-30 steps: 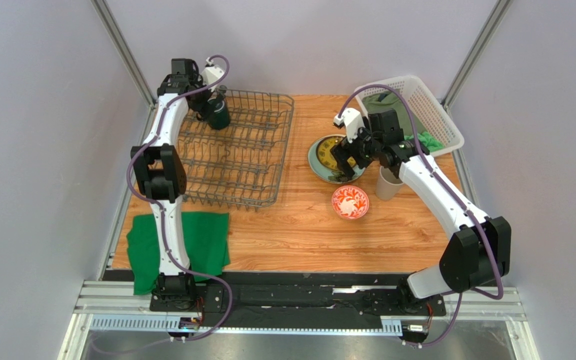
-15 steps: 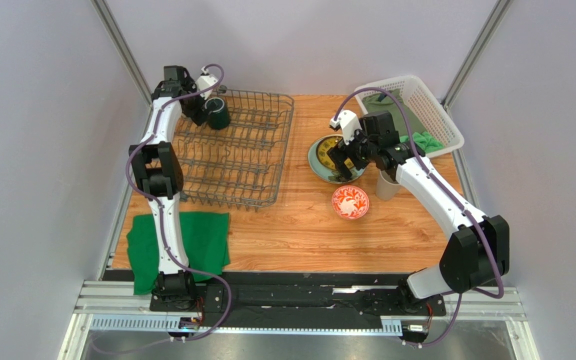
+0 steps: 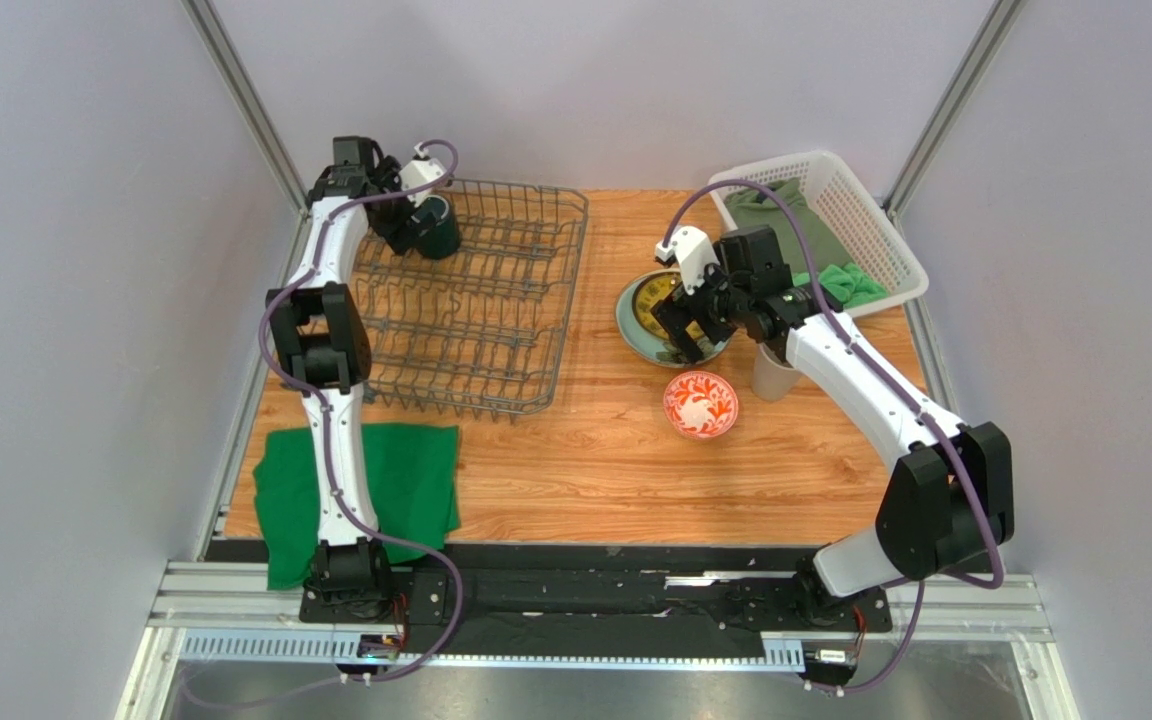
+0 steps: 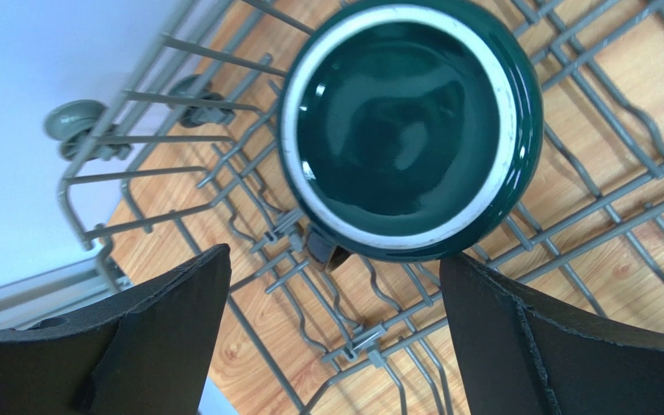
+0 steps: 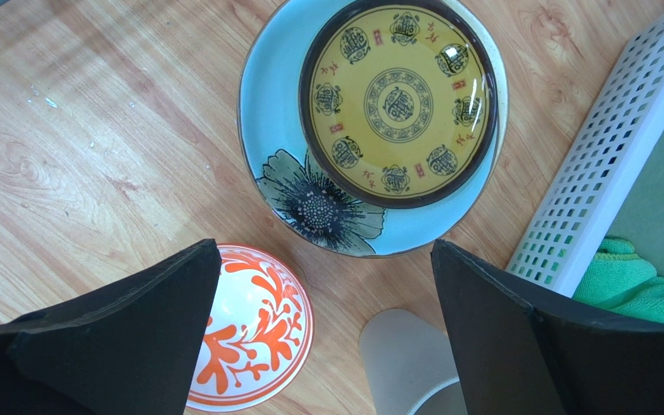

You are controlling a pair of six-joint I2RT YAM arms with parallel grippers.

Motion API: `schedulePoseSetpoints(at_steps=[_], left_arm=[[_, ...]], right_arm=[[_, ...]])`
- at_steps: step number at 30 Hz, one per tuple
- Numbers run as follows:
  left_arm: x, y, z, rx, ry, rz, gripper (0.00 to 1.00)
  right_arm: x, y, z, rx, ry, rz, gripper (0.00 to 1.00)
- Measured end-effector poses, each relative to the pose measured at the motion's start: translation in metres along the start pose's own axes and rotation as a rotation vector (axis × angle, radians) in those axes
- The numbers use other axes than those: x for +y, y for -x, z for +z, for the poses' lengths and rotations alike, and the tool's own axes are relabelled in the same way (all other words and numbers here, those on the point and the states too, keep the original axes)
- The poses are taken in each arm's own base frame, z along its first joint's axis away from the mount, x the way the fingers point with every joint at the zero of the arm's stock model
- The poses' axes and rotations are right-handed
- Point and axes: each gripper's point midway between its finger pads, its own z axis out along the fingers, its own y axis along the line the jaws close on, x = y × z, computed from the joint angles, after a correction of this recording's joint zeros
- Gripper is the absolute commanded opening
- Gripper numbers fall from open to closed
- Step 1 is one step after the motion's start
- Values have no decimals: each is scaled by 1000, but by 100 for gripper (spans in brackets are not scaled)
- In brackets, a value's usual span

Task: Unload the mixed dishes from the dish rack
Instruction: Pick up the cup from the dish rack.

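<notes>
The dark grey wire dish rack (image 3: pixel 477 308) stands at the back left, and only a dark green mug (image 3: pixel 438 234) sits in its far left corner. My left gripper (image 3: pixel 408 222) hovers open right beside that mug; in the left wrist view the mug (image 4: pixel 409 130) stands upside down on the rack wires (image 4: pixel 587 216) just ahead of the open left gripper (image 4: pixel 335 285). On the table, a yellow patterned plate (image 5: pixel 396 104) rests on a pale teal plate (image 5: pixel 275 104). My right gripper (image 3: pixel 681 318) hangs open and empty above them.
A red-and-white bowl (image 3: pixel 701 404) and a beige cup (image 3: pixel 775 369) stand on the wood near the plates. A white lattice basket (image 3: pixel 838 210) holding a green cloth (image 3: pixel 853 281) fills the back right. Another green cloth (image 3: pixel 364 488) lies at the front left.
My left gripper has shifted slightly round the mug at the rack's far corner. The right arm has stayed nearly still over the stacked plates.
</notes>
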Motion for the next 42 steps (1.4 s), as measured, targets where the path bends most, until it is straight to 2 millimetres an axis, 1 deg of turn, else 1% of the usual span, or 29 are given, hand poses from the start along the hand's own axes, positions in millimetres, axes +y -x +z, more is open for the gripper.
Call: schedulePoseSetpoints(at_steps=[3,7,12,17,21,26,34,39,42], left_arm=[[-5,-6,6,9,-24,22,97],[-10,-8,13,9,-47,60,97],[-20,-4,19,0,-77,104,96],[-35,4,25,-7,-116,138,94],[-38,8,26,-7,-120,154,92],[-43,7,26,-6,-130,156,89],[-62,-2,27,22,-179,133,80],[-72,-6,25,40,-209,118,70],[-77,-8,25,48,-221,112,66]], right_arm=[[0,0,0,-2,0,-4,99],[0,0,1,0,1,-7,99],[0,-4,5,14,3,-6,99],[2,-11,10,35,11,-5,99],[2,-14,13,45,12,-7,99],[2,-17,15,54,12,-10,99],[2,-18,17,60,14,-17,99],[3,-17,17,59,16,-20,99],[4,-18,18,60,19,-24,99]])
